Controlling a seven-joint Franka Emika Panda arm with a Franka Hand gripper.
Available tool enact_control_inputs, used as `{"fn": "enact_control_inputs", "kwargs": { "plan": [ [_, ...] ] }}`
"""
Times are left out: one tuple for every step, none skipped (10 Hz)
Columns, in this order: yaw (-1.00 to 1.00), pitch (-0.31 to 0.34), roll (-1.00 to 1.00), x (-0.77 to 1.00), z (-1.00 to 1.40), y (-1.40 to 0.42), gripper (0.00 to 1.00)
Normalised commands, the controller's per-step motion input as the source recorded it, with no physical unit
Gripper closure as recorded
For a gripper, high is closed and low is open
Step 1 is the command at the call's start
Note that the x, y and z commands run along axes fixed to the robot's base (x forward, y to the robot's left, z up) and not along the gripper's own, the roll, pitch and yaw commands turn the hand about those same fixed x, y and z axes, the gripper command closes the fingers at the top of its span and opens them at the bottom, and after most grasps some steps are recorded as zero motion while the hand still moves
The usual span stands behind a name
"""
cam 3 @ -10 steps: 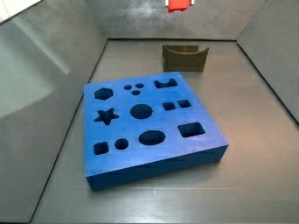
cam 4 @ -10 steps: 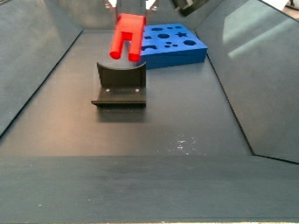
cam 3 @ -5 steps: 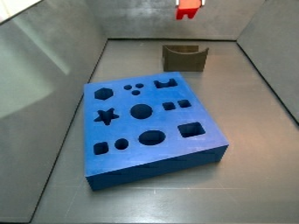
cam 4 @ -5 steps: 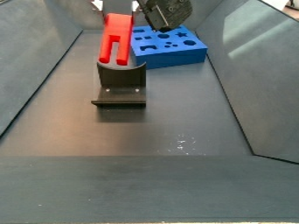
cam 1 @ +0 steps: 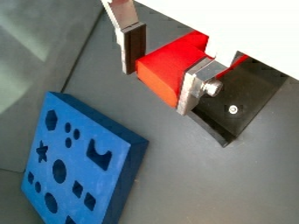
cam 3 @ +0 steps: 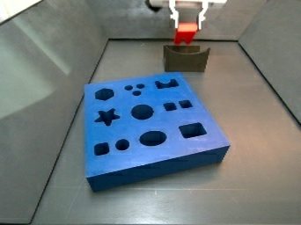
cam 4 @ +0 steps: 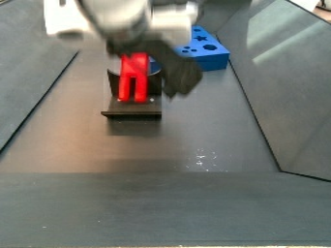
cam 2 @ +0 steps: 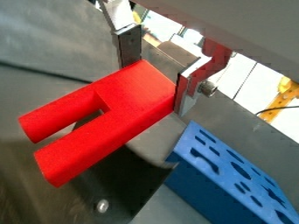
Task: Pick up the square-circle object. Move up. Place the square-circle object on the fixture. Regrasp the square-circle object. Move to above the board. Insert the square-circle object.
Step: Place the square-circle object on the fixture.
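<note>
Side views are taken from opposite ends of the grey surface [cam 3: 141, 206]. On the left of one of them lies the board [cam 3: 150, 129], a blue slab with shaped holes in its top; toward the right, at the far end, stands the fixture [cam 3: 186, 59], close behind the board. Directly above the fixture, the square-circle object [cam 3: 185, 34] is seen held upright, its lower end at the fixture's scooped top; actual contact cannot be made out. The claw [cam 3: 186, 12] is clamped on the object's upper part. In a side view from the other end, the red piece [cam 4: 134, 76] is partly hidden by the blurred arm. In both wrist views, the silver fingers [cam 1: 132, 45] are pressed against opposite faces of the object [cam 2: 100, 122], whose slotted end points away from the claw [cam 2: 158, 72].
</note>
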Motion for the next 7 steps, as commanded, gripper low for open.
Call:
{"fn": "enact_control_inputs", "kwargs": {
  "plan": [
    [-0.22, 0.093, -0.35, 0.17, -1.00, 0.14, 1.00],
    [-0.21, 0.042, -0.22, 0.18, -1.00, 0.13, 1.00],
    [-0.20, -0.001, -0.16, 0.15, -0.81, 0.14, 1.00],
    [-0.18, -0.045, -0.12, 0.09, -0.69, 0.18, 1.00],
    [-0.16, -0.053, -0.11, 0.07, -0.66, 0.18, 1.00],
    [-0.13, -0.066, -0.10, 0.06, -0.64, 0.19, 1.00],
    [-0.13, -0.066, -0.10, 0.06, -0.64, 0.19, 1.00]
  ]
}}
